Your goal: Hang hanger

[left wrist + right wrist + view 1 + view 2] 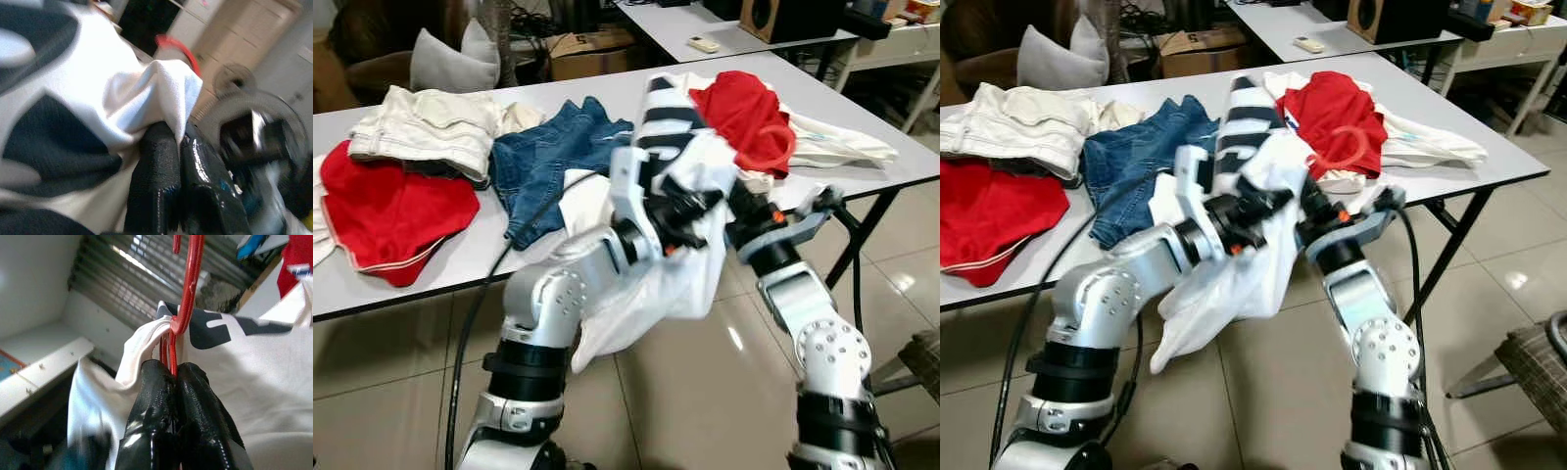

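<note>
From the head cameras, both silver arms are raised in front of the white table [431, 279], holding a white shirt with black stripes [680, 264] between them, so that it hangs below the table edge toward the tiled floor. A red hanger [1349, 149] shows as a curved loop near the shirt's top, in front of a red garment [744, 113]. Blue jeans [548, 162], red shorts [391, 211] and a cream garment [431, 122] lie unsorted on the table.

In the left wrist view, the left gripper [177, 152] is clamped on a fold of the shirt fabric.

In the right wrist view, the right gripper [174, 374] is pinched tight on the hanger's red wire at the shirt's neck opening (hook rising above).

The garment seems to be on the hanger, but no rail is in sight, so the hanging itself appears undone.
</note>
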Robot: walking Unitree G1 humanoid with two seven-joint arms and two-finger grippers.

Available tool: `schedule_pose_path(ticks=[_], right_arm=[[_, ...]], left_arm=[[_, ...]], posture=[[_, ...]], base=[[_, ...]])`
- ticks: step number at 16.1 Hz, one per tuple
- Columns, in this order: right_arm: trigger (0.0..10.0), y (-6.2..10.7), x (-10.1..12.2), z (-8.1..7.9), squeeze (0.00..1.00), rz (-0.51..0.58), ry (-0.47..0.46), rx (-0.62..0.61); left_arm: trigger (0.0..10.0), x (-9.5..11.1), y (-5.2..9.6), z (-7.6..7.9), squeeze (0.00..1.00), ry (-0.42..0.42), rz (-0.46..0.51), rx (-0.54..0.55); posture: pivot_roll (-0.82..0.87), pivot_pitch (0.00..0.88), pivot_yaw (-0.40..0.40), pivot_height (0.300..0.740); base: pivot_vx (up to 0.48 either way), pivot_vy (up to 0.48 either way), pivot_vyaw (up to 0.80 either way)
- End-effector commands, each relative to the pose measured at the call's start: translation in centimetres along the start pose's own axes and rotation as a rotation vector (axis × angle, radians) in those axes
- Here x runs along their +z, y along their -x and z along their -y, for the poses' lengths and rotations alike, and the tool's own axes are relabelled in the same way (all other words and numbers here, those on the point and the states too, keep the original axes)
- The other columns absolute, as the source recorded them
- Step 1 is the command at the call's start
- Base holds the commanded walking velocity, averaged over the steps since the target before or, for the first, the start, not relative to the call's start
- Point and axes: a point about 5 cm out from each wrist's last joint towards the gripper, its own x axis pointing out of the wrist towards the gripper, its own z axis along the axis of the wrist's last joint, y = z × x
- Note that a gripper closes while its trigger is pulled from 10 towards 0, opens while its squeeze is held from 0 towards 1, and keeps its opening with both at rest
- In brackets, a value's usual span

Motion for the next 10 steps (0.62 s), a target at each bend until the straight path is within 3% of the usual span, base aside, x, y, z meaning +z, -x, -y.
schedule_pose_path(ticks=[1, 2, 3, 4, 5, 6, 7, 10], right_arm=[[0.0, 0.1, -0.3, -0.5, 0.0, -0.033, 0.028, 0.02], [0.0, 0.3, -0.2, -0.4, 0.0, -0.033, 0.034, 0.012], [0.0, 0.3, -0.1, -0.4, 0.0, -0.032, 0.037, 0.007], [0.0, 0.4, 0.0, -0.2, 0.0, -0.028, 0.041, -0.001], [0.0, 0.5, 0.1, -0.1, 0.0, -0.028, 0.057, -0.012], [0.0, 0.5, 0.2, 0.0, 0.0, -0.029, 0.069, -0.022], [9.8, 0.6, 0.3, 0.3, 0.0, -0.025, 0.088, -0.054], [10.0, 0.6, 0.5, 0.6, 0.0, -0.024, 0.091, -0.07]], left_arm=[[0.0, 1.2, 0.0, 0.4, 0.0, -0.04, 0.029, 0.003], [2.8, 1.1, 0.4, 0.5, 0.0, -0.061, 0.003, -0.006], [9.3, 0.9, 0.6, 0.6, 0.0, -0.077, -0.019, -0.011], [10.0, 0.6, 1.0, 0.9, 0.0, -0.092, -0.049, -0.027], [10.0, 0.6, 1.8, 1.2, 1.0, -0.113, -0.071, -0.054], [10.0, 0.6, 2.2, 1.4, 1.0, -0.124, -0.087, -0.068], [10.0, 0.7, 3.6, 1.6, 1.0, -0.154, -0.135, -0.102], [10.0, 0.4, 5.9, 2.4, 1.0, -0.198, -0.25, -0.179]], posture=[[-0.16, 0.0, 0.065, 0.74], [-0.16, 0.0, 0.065, 0.74], [-0.16, 0.0, 0.065, 0.74], [-0.16, 0.0, 0.069, 0.74], [-0.16, 0.0, 0.072, 0.74], [-0.16, 0.0, 0.072, 0.74], [-0.15, 0.0, 0.071, 0.74], [-0.15, 0.0, 0.067, 0.74]], base=[[0.0, 0.0, 0.0], [0.0, 0.0, 0.0], [0.0, 0.0, 0.0], [0.0, 0.0, 0.0], [0.0, 0.0, 0.0], [0.0, 0.0, 0.0], [0.0, 0.0, 0.0], [0.0, 0.0, 0.0]])
